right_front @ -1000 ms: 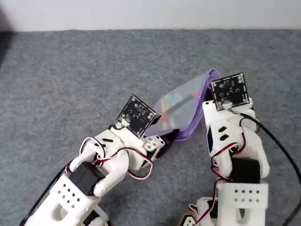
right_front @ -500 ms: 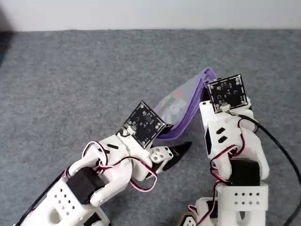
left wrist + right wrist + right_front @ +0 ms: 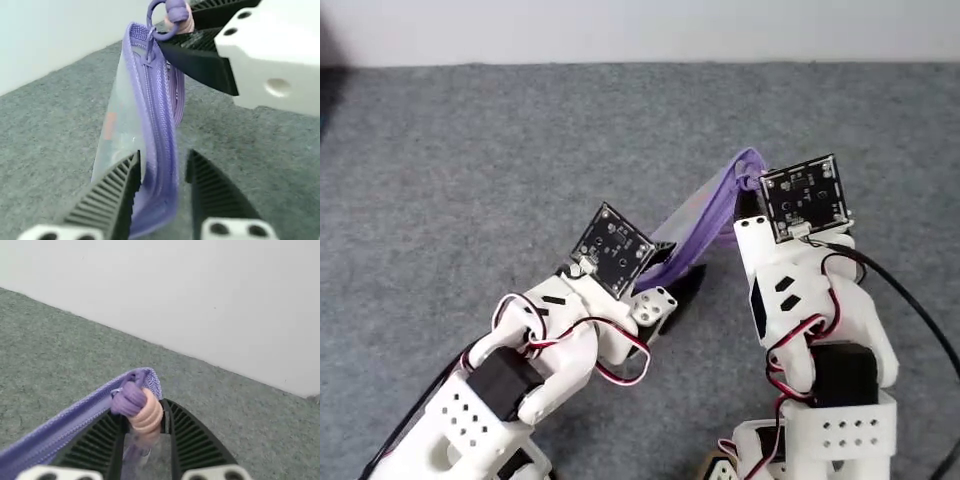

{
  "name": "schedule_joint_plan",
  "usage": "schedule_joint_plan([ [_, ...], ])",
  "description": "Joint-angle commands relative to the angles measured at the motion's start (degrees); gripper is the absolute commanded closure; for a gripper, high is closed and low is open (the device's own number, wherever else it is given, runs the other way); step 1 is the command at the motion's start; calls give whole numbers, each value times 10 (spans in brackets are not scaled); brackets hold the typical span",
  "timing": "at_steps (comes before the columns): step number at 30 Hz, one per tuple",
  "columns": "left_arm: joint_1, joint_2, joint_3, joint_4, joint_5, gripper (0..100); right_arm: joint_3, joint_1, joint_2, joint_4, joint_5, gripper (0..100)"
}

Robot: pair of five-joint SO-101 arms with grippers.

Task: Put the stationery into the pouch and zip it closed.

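the purple pouch [image 3: 705, 215] stands on edge between the two claws, zipper side up. its long axis runs from the left claw [image 3: 162, 157] to the right claw [image 3: 145, 407]. the right claw pinches the zipper pull [image 3: 134, 399]. the left claw is spread a little around the other end. under them is grey carpet [image 3: 470, 150], and beyond is a white wall [image 3: 620, 30].

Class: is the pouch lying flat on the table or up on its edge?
On edge, zip uppermost: the right gripper grips the zip pull at one end of the pouch; the left gripper straddles the other.
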Motion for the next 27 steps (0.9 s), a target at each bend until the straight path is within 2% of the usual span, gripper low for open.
schedule_joint_plan([
  [1,-4,-13,-9,-13,-42,993,-33,27,-7,-6,-7,991],
  [8,-5,-14,-28,52,-51,989,-4,147,65,-98,-6,991],
  [15,-5,-15,-29,58,-51,990,-4,230,153,-165,-8,991],
  [21,-5,-15,-29,60,-51,990,-4,254,191,-181,-10,991],
  [27,-5,-15,-47,59,-51,985,-4,226,160,-160,-7,991],
])
